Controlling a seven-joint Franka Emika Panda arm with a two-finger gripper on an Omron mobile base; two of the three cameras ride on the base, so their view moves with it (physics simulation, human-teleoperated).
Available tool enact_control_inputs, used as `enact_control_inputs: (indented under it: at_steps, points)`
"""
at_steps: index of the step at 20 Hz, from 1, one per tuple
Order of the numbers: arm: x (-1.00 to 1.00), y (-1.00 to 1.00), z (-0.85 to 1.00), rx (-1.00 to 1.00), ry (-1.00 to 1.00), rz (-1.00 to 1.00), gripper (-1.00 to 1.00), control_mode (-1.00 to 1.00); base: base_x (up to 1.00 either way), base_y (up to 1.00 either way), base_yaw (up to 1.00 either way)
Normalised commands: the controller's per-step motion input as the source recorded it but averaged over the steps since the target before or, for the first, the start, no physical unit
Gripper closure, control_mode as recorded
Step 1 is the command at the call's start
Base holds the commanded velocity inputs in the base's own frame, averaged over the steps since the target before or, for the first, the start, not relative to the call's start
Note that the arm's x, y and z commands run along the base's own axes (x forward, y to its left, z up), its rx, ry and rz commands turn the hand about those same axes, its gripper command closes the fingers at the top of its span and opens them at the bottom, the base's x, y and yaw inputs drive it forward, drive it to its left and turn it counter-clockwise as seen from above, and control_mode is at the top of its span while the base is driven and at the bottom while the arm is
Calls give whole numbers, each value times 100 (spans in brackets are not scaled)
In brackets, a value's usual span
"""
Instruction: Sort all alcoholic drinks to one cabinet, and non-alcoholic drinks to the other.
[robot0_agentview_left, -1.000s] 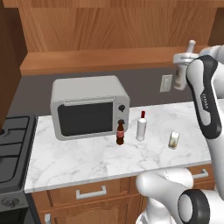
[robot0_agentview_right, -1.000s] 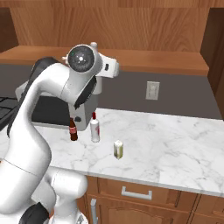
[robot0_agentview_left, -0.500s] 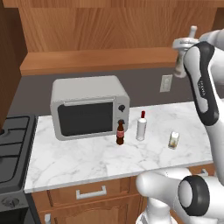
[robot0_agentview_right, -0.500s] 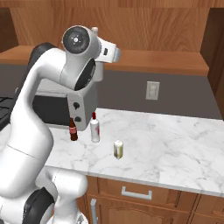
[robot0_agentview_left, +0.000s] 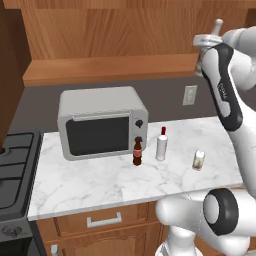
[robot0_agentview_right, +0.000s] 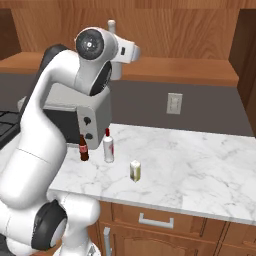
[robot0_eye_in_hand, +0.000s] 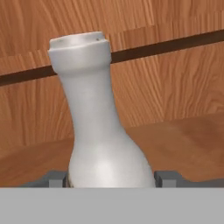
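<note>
Gripper was clamped on the plain pale grey long-necked bottle, raised before the wooden upper cabinets. Left on the marble counter: cream can, white red-capped bottle, dark cola bottle. Sorting looked barely begun.

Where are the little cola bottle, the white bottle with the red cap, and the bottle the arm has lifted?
cola bottle (robot0_agentview_left: 137, 153): left base view, on its label.
white bottle with red cap (robot0_agentview_left: 161, 146): left base view, on its body.
pale grey-white bottle (robot0_eye_in_hand: 99, 127): hand view, on its neck.
</note>
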Motion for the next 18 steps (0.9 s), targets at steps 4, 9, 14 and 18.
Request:
enact_control_inputs:
  at_steps: [4, 9, 14, 18]
  points:
    - [97, 0, -10, 0, 2, -5, 100, -100, 0, 0, 0]
    - [82, 0, -16, 0, 4, -3, 100, -100, 0, 0, 0]
    - [69, 0, -16, 0, 2, -1, 100, -100, 0, 0, 0]
    - [76, -1, -2, 0, 0, -2, 100, -100, 0, 0, 0]
